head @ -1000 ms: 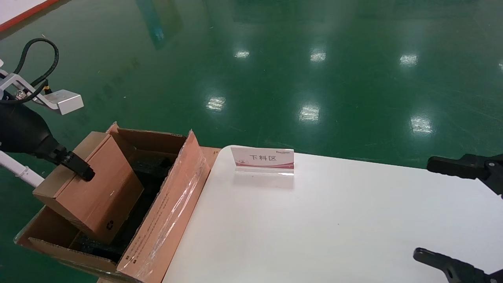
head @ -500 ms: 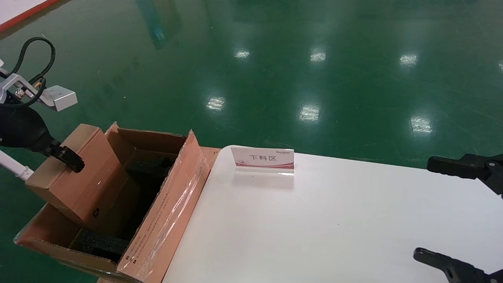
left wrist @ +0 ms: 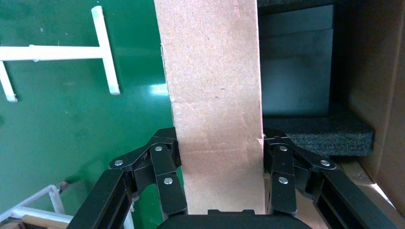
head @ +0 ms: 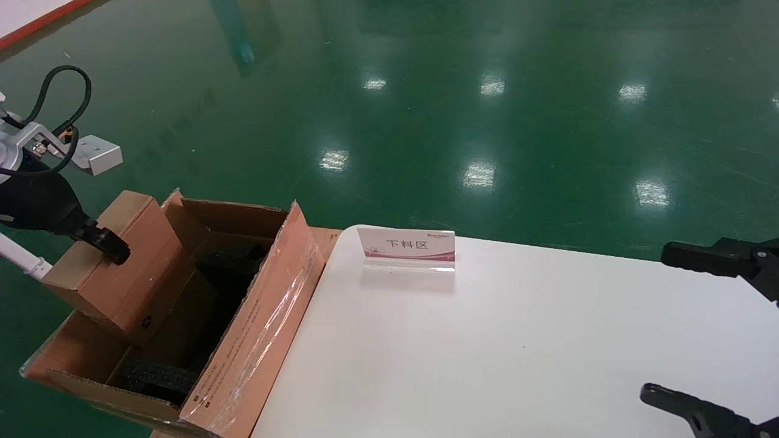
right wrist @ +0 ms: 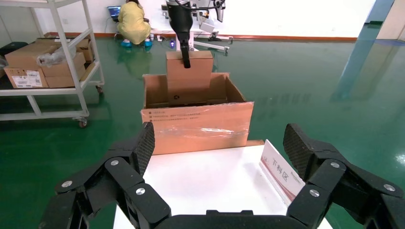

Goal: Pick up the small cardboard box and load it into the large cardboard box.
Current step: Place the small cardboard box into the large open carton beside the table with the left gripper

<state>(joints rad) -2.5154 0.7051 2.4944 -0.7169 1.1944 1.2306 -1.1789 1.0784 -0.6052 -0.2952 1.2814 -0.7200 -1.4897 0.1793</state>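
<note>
One left claw (left wrist: 219, 164) grips the small cardboard box (head: 115, 267).

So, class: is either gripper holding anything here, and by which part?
The left gripper holds the small cardboard box, jaws clamped across its narrow end, above the large cardboard box. The right gripper is open and holds nothing.
</note>
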